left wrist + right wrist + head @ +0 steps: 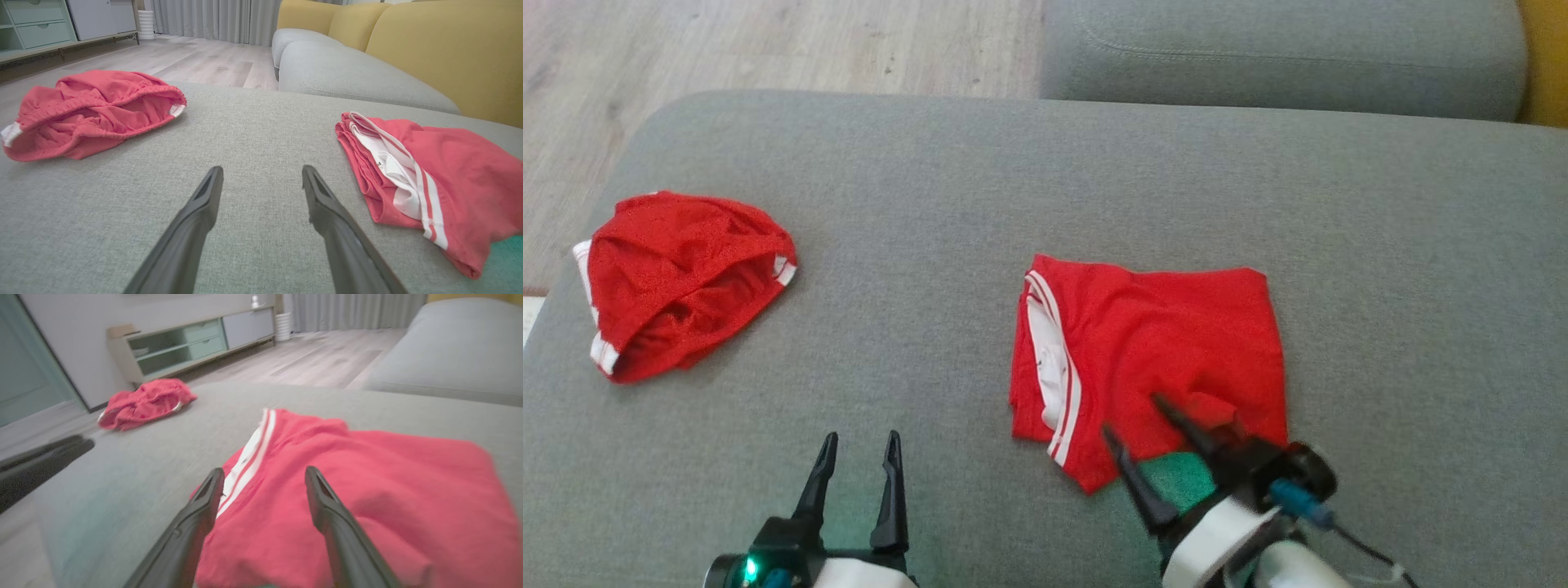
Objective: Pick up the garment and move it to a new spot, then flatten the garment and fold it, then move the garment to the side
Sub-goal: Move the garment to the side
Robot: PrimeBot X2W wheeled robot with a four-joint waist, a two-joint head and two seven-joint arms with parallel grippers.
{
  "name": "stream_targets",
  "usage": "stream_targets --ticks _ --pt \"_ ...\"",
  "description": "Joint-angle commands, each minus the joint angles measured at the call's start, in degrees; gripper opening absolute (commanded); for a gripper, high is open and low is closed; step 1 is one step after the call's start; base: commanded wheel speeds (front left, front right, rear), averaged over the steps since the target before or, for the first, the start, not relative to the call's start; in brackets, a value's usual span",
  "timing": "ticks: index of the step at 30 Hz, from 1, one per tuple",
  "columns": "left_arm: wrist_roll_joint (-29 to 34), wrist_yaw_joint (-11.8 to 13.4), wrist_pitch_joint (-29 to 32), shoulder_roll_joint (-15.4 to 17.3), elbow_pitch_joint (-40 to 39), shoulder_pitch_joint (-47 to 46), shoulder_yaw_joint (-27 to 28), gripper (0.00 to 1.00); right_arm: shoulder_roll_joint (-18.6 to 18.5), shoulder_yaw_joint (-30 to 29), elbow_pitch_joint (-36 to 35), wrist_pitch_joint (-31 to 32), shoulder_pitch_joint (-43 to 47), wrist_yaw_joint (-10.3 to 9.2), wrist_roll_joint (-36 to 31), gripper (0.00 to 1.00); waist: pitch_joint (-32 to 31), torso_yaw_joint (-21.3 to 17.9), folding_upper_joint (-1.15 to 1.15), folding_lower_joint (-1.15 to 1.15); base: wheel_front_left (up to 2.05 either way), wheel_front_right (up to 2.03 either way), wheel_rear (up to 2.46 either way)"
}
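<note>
Right tool, spread wide, over folded garment — long axis left-right, striped edge leftward, left tool spread wide too

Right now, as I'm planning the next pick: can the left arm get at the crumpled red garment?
Probably yes: the left gripper is open and empty, only bare cushion lies between it and the crumpled garment, and the right gripper is over the folded garment.

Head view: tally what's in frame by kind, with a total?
Red garments: 2 (crumpled garment, folded garment)
Grippers: 2 (left gripper, right gripper)
Grey cushions: 2 (near cushion, far cushion)
Total: 6
</note>
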Motion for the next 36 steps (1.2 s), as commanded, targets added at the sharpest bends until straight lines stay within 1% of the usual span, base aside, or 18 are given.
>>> stream_targets --ticks 1,6,11,12,13,14,18,23,28,29,30,34,36 --pt "-0.43 0.05 -0.55 0.06 -1.46 -2.64 1.39 1.00 -0.77 2.91 0.00 -0.52 -2.82 -0.04 0.86 1.00 0.35 0.55 0.00 0.00 0.00 0.00 0.00" --pt "-0.90 0.28 -0.55 0.06 -1.39 -2.93 0.78 1.00 -1.96 10.71 5.83 2.68 -5.90 -0.04 3.10 1.00 1.19 1.83 0.00 0.00 0.00 0.00 0.00" --pt "-1.22 0.43 -0.55 0.06 -1.25 -3.46 0.59 1.00 -2.23 14.89 9.85 4.50 -8.45 -0.04 4.72 1.00 1.97 2.68 0.00 0.00 0.00 0.00 0.00" --pt "-1.24 0.49 -0.55 0.06 -1.23 -3.53 0.62 1.00 -2.27 15.74 10.76 5.30 -8.80 -0.04 4.94 0.50 2.03 2.79 0.00 0.00 0.00 0.00 0.00" --pt "-1.27 0.53 -0.55 0.06 -1.22 -3.59 0.67 1.00 -2.30 16.29 11.57 5.95 -9.15 -0.04 5.20 0.23 2.12 2.89 0.00 0.00 0.00 0.00 0.00" --pt "-1.28 0.53 -0.55 0.06 -1.19 -3.66 0.70 1.00 -2.25 16.88 12.24 6.55 -9.41 -0.04 5.59 0.00 2.18 3.00 0.00 0.00 0.00 0.00 0.00" --pt "-1.28 0.50 -0.55 0.06 -1.03 -3.73 0.88 1.00 -1.95 17.67 13.08 6.41 -10.23 -0.04 6.90 0.00 2.17 3.21 0.00 0.00 0.00 0.00 0.00" --pt "-1.06 0.39 -0.55 0.06 -0.93 -3.70 1.06 1.00 -0.73 18.49 10.55 1.68 -12.39 -0.04 9.53 0.00 1.82 3.33 0.00 0.00 0.00 0.00 0.00" --pt "-0.48 -0.07 -0.55 0.06 -0.63 -3.77 0.89 1.00 0.69 20.74 9.21 0.31 -14.47 -0.04 13.47 0.00 1.17 3.61 0.00 0.00 0.00 0.00 0.00" --pt "-0.35 -0.17 -0.55 0.06 -0.53 -3.85 0.78 1.00 0.85 21.06 9.63 0.31 -14.70 -0.04 14.33 0.32 1.06 3.71 0.00 0.00 0.00 0.00 0.00" --pt "-0.25 -0.25 -0.55 0.06 -0.40 -3.96 0.67 1.00 0.98 21.23 10.23 0.51 -14.84 -0.04 15.35 1.00 0.95 3.79 0.00 0.00 0.00 0.00 0.00" --pt "0.33 -0.47 -0.55 0.06 -0.10 -4.61 0.81 1.00 1.24 20.15 10.36 -0.10 -15.72 -0.04 18.41 1.00 0.67 3.45 0.00 0.00 0.00 0.00 0.00" --pt "0.64 -0.57 -0.55 0.06 -0.03 -4.82 1.43 1.00 1.27 19.15 9.87 -0.46 -16.03 -0.04 18.50 1.00 0.41 2.84 0.00 0.00 0.00 0.00 0.00"
